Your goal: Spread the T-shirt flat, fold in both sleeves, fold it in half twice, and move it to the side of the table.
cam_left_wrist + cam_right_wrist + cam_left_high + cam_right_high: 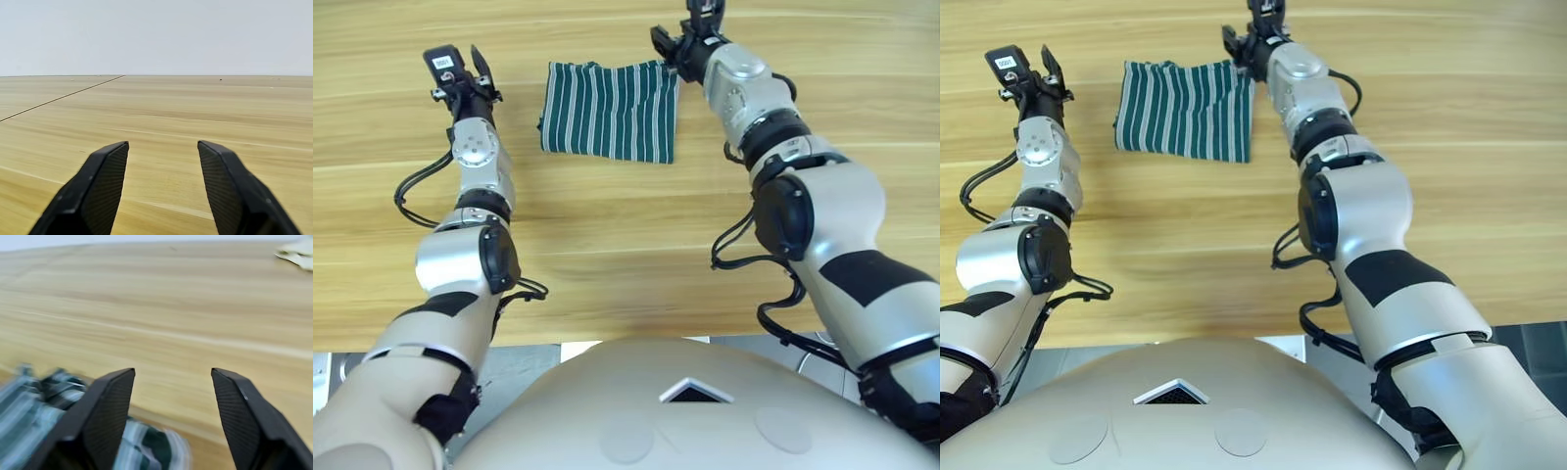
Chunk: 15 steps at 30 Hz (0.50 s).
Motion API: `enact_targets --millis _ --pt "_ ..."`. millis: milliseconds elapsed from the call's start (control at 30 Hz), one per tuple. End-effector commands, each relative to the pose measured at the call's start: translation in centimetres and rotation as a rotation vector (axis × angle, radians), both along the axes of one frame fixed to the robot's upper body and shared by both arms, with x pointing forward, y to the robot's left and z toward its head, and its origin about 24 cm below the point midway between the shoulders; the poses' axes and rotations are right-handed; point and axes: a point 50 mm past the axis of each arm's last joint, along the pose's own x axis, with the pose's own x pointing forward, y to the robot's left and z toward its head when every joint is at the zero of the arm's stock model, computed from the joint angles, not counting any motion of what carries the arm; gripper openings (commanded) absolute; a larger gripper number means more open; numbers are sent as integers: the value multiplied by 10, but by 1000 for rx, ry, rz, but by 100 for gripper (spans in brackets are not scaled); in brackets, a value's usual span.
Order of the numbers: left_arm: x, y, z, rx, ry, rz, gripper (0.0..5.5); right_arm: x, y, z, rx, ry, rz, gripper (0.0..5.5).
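1. Two grippers flank the shirt (610, 110), which lies on the table (607, 245) as a small striped rectangle toward the far middle, not at a side.
2. Its compact shape suggests the folding is done and only the move aside remains.
3. Right gripper (683, 27) sits at the shirt's far right corner with its fingers apart and nothing between them. Cloth shows just beside one finger (105, 406), though I cannot tell whether they touch. That corner seems a sensible place to pinch the stacked layers.
4. Right arm is stretched far forward, nearly straight, with the wrist low over the wood.
5. Left gripper (462, 67) is also spread and empty, over bare wood well to the left of the shirt.
6. Left arm reaches forward with the forearm straight, probably parked clear of the shirt.
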Motion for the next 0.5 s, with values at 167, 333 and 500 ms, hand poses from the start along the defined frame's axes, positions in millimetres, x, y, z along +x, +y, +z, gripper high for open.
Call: enact_targets --millis 167,333,500 --pt "1 -2 0 -20 0 -1 262 6 -26 10 -129 -193 -183 289" --pt "2 -6 1 -11 -11 -17 262 -9 -4 22 -588 -733 -29 289" --pt "3 -10 2 8 -17 -36 262 -54 36 -50 -954 -735 527 289"
